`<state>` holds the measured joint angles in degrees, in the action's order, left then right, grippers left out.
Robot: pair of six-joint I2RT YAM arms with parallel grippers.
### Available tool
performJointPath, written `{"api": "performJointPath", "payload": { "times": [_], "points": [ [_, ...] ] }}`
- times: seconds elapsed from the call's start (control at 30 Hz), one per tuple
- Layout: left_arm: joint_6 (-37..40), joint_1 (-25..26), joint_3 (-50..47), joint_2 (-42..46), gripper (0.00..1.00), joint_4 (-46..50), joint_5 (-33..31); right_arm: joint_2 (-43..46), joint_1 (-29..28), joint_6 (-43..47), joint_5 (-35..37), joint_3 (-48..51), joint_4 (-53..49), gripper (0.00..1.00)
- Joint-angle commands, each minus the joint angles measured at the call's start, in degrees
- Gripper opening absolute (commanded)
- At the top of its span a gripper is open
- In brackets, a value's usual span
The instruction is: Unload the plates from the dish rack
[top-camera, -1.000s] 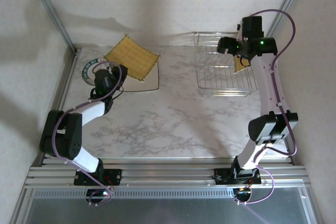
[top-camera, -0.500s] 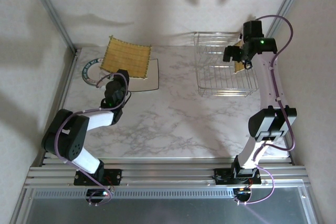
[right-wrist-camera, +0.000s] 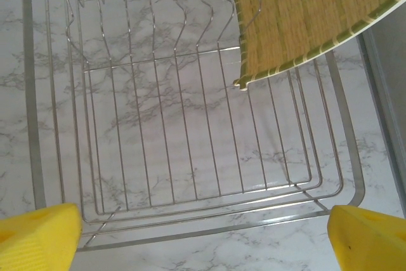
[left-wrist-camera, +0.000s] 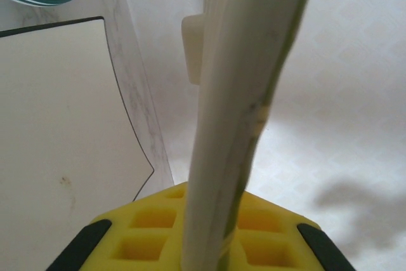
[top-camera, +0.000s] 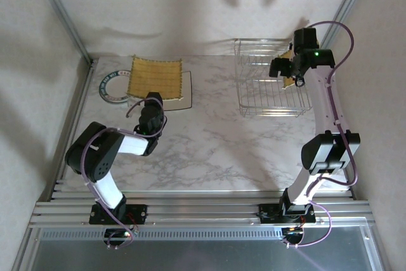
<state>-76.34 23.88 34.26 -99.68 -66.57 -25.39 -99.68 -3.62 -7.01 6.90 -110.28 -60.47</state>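
The left gripper (top-camera: 152, 101) is closed tight on the near edge of the yellow plate (top-camera: 155, 75), at the far left of the table (top-camera: 209, 147). In the left wrist view this plate is seen edge-on, a thin pale strip pinched between the yellow pads (left-wrist-camera: 152, 230). The plate is held up in the air, well above a white plate (top-camera: 186, 95). A round plate (top-camera: 109, 87) with a dark rim sits just to the left of them. The rack (top-camera: 269, 99) stands at the far right of the table, well apart from these plates. The right gripper (top-camera: 287, 71) hangs above the right side of the rack with its jaws fully open, and it holds nothing. Its yellow fingers (right-wrist-camera: 38, 239) stand far apart on both sides of the wire floor. The other yellow plate (right-wrist-camera: 304, 11) leans tilted in the far right corner of the rack, with upright wires crossing in front of it.
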Motion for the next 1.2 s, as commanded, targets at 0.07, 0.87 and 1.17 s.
{"api": "performJointPath", "payload": {
  "times": [0.07,0.87,1.17],
  "points": [
    [-4.33,0.64,1.91,-4.94,0.0,-9.05,-0.56,2.2,0.11,0.15,-1.25,1.56,1.22,0.99],
    [-7.63,0.16,9.16,-17.29,0.0,-9.47,3.03,3.44,0.1,-0.03,-3.06,4.02,3.34,0.99],
    [-8.29,0.03,9.9,-19.9,0.0,-9.2,-0.09,3.95,0.1,-0.11,-3.63,4.37,3.56,0.99]
  ]
}}
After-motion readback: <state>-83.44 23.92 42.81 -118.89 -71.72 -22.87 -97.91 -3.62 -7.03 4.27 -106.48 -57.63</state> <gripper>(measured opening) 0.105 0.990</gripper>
